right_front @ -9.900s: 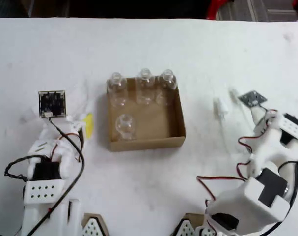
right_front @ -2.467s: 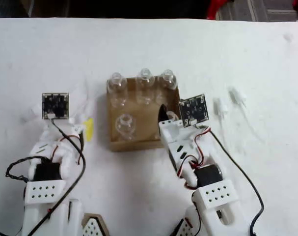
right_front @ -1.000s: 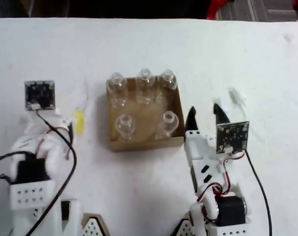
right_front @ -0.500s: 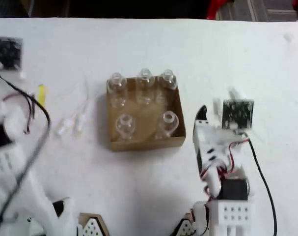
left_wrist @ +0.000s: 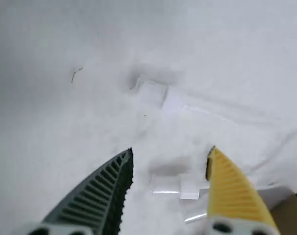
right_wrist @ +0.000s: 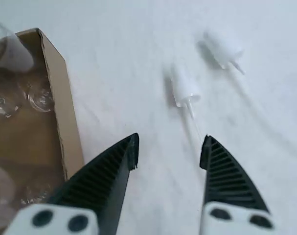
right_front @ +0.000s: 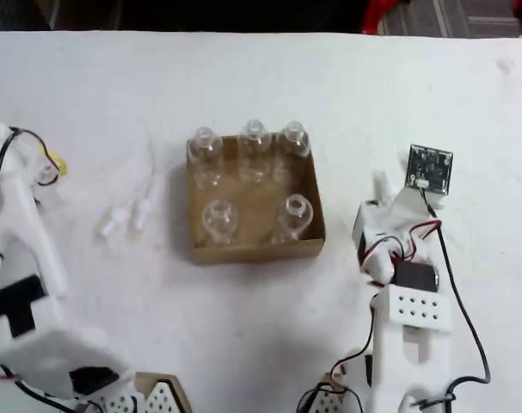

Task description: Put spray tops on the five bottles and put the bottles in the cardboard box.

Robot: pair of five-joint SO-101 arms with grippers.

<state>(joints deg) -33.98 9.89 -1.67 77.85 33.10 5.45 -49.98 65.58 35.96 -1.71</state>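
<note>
Worktop (right_front: pixel 261 77) from above. At centre, cardboard box (right_front: pixel 256 251) holding five bottles (right_front: pixel 254 138): three along the far wall, two nearer the front. Newest of them the front-right bottle (right_front: pixel 293 212), absent ten seconds ago and brought in by the right arm (right_front: pixel 411 310). Boxing thus complete, yet all five necks bare; capping judged the whole of the remaining work, probably with each bottle to be steadied or lifted again. Right arm since drawn back out of the box and shifted beside its right wall, toward a right-side spray top (right_front: pixel 381 183) on the cloth. Meanwhile left arm (right_front: pixel 20 258) swung from beside the box out to the worktop's left edge, uncovering a left-side pair of spray tops (right_front: pixel 140 212) between that edge and the box.

Left wrist view. Here left gripper (left_wrist: pixel 170 151) moderately open, grey and yellow fingers well apart, nothing held. In line with the gap, closer left spray top (left_wrist: pixel 180 187) lying on the worktop; contact with either finger not discernible. Beyond it, farther left spray top (left_wrist: pixel 152 90).

Right wrist view. Here right gripper (right_wrist: pixel 170 138) open to a similar width, empty, nothing visibly touched. Just beyond the fingertips, nearer spray top (right_wrist: pixel 184 89), its dip tube pointing toward the gap; behind it, farther spray top (right_wrist: pixel 220 48). Box wall beside one finger, bottles inside.
</note>
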